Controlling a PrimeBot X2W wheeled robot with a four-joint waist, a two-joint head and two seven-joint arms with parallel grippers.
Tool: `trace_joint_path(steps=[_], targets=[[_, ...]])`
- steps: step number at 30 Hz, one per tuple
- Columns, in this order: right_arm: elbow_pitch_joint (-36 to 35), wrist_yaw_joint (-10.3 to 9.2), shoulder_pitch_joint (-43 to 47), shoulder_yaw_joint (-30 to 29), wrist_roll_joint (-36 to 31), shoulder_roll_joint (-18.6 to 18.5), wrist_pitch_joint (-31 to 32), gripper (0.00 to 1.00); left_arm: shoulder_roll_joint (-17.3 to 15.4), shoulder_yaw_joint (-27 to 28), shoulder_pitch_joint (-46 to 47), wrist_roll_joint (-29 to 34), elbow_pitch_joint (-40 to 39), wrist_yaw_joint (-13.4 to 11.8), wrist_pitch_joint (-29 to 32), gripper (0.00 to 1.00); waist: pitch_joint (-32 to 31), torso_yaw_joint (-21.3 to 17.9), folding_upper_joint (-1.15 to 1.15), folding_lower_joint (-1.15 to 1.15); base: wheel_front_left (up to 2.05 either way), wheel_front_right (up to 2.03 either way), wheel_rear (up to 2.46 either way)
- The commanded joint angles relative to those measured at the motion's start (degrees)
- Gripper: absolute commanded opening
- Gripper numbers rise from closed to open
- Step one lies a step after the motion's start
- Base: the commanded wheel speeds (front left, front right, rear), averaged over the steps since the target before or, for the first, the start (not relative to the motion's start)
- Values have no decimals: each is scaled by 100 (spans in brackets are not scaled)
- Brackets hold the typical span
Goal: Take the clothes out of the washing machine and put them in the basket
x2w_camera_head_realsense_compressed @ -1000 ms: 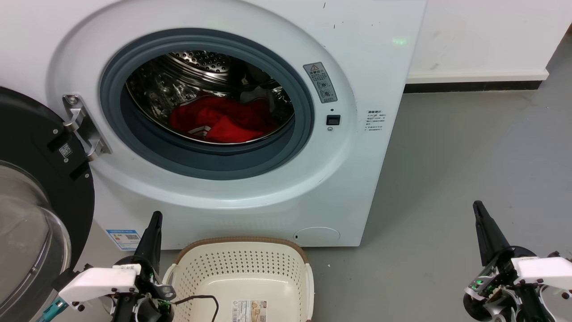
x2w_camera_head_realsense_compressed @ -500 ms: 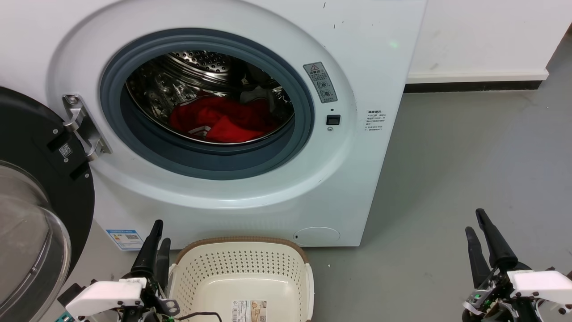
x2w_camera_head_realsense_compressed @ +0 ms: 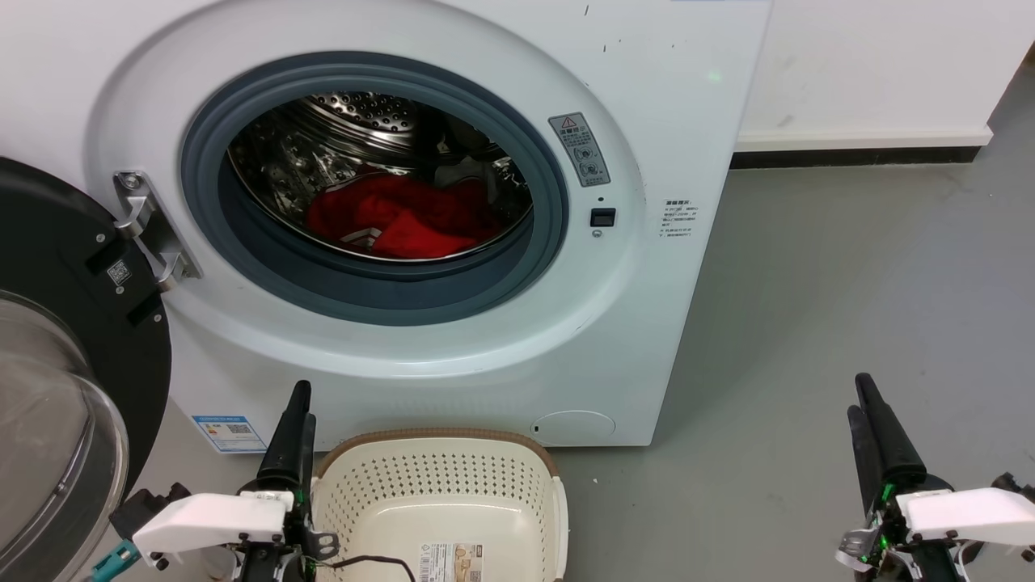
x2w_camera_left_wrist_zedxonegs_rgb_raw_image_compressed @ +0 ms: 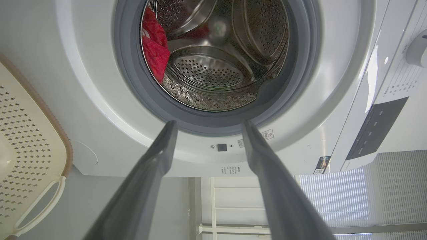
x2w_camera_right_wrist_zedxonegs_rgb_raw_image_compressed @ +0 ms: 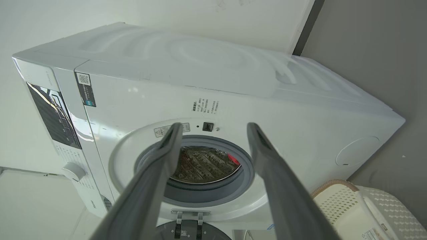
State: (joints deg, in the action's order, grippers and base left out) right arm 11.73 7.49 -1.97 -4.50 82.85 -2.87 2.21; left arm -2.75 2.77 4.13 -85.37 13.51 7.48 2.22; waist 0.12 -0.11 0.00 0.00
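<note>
Clothes (x2w_camera_head_realsense_compressed: 396,220) lie in the washer (x2w_camera_head_realsense_compressed: 639,323) drum (x2w_camera_head_realsense_compressed: 356,113), at its 6 o'clock. Basket (x2w_camera_head_realsense_compressed: 441,437) stands on the floor (x2w_camera_head_realsense_compressed: 808,283), 6 o'clock from the washer. Left end effector (x2w_camera_head_realsense_compressed: 304,404): released, just beside the basket at 9 o'clock. Right end effector (x2w_camera_head_realsense_compressed: 857,396): released, well apart at 3 o'clock.

The large white front-loading washing machine (x2w_camera_head_realsense_compressed: 647,97) shows its round grey-rubber-rimmed porthole (x2w_camera_head_realsense_compressed: 380,295) open and unblocked. Its black-framed glass door (x2w_camera_head_realsense_compressed: 57,267), swung out, walls the left side. Bright red fabric clothes (x2w_camera_head_realsense_compressed: 404,218) lie low in the shiny perforated steel drum (x2w_camera_head_realsense_compressed: 356,113), free room above. A small cream-white perforated plastic basket (x2w_camera_head_realsense_compressed: 437,477) sits just below the porthole, open-topped; grey floor (x2w_camera_head_realsense_compressed: 808,323) at the right gives passage.
</note>
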Motion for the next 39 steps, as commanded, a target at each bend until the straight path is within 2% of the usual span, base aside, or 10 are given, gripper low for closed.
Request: trace_joint_path(steps=[1,7,20,39], targets=[[-176,0,-54,32,-235,-9,-51,100,-12,-18,185,189,-153,0,-55,100,-1,0,0,0,0,0,0],[-366,0,28,88,-1095,-8,-200,100,-12,-106,200,865,-339,-17,-203,100,-2,-3,0,0,0,0,0],[-691,0,192,189,-2798,-7,-490,100,-13,-434,242,2458,-557,-259,-490,100,-6,-11,0,0,0,0,0],[-860,0,390,311,-4607,-6,-762,100,-49,-562,281,4501,-606,-393,-850,100,0,-3,0,0,0,0,0]])
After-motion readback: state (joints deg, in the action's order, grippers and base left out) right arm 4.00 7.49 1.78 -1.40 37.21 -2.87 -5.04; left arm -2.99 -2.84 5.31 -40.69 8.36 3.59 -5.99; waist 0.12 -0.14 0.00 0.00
